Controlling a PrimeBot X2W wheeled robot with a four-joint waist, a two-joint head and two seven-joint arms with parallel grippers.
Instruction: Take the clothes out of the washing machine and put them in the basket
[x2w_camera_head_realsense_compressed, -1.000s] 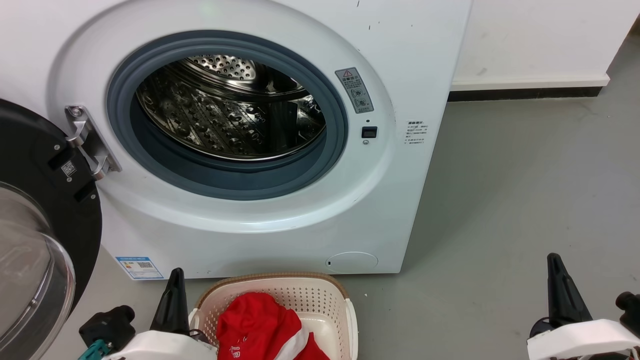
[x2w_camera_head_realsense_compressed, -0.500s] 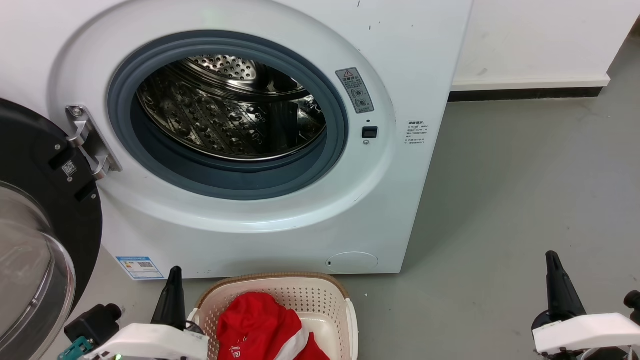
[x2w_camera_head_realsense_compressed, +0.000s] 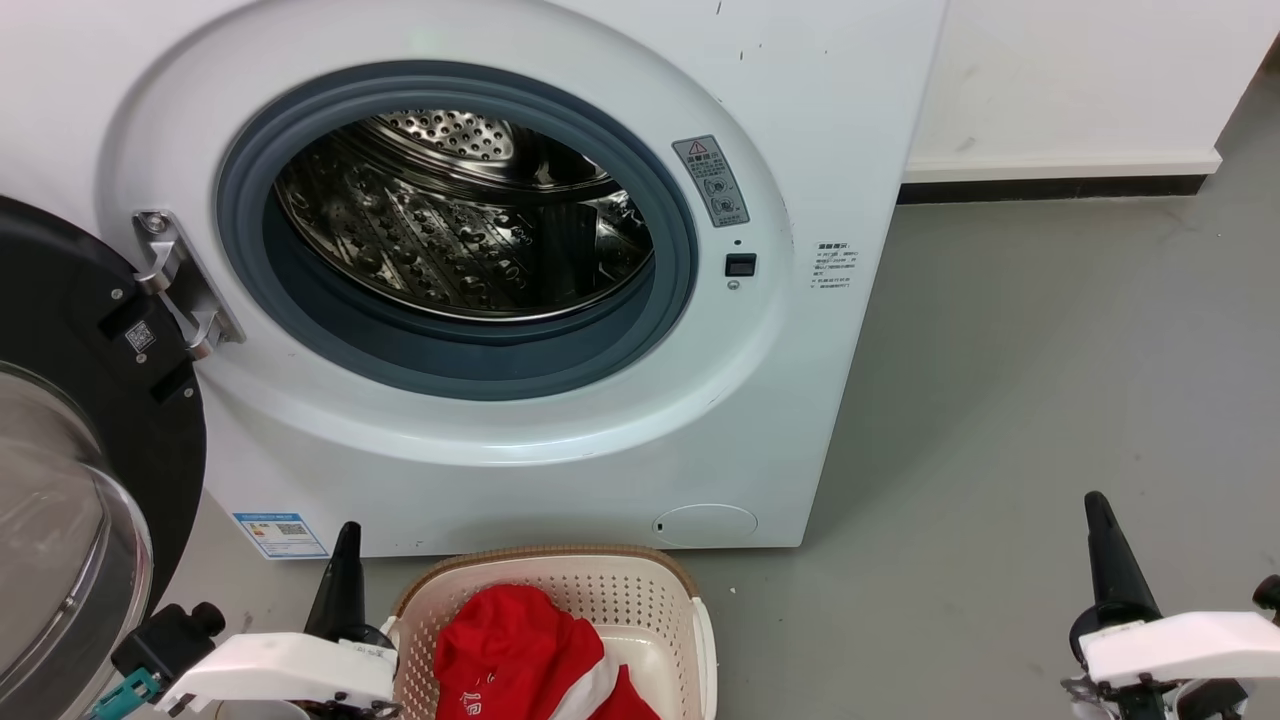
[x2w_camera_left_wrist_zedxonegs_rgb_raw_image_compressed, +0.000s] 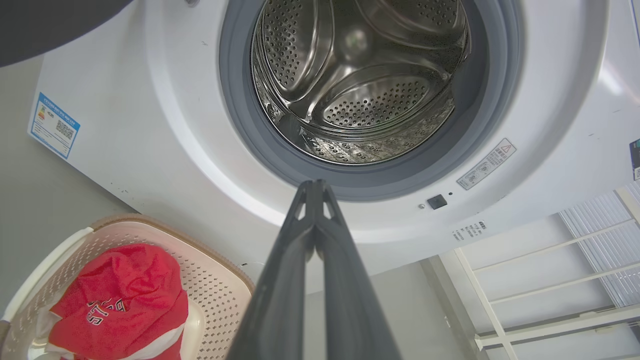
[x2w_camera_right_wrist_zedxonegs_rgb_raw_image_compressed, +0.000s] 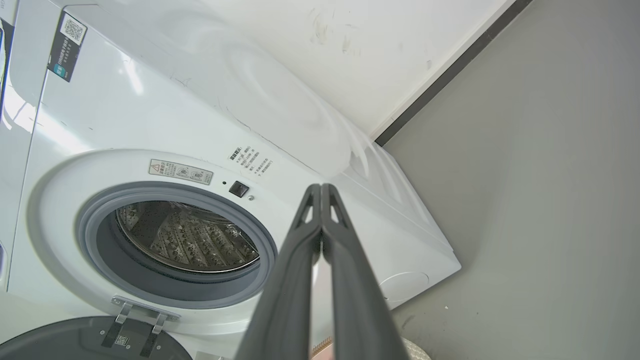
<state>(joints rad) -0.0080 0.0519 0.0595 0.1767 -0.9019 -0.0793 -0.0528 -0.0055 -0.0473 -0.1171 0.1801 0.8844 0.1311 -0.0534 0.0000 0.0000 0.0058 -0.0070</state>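
One washing machine, one drum, one door, one basket counted. Two grippers shown: left gripper, right gripper. Red clothes heaped; number not determined.

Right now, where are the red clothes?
In the head view, the clothes lie inside the basket at the bottom centre, on the floor before the washing machine, just to the right of the left gripper.

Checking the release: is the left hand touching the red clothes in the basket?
Apart. The left wrist view shows the left hand shut and empty, with bare basket wall between it and the clothes.
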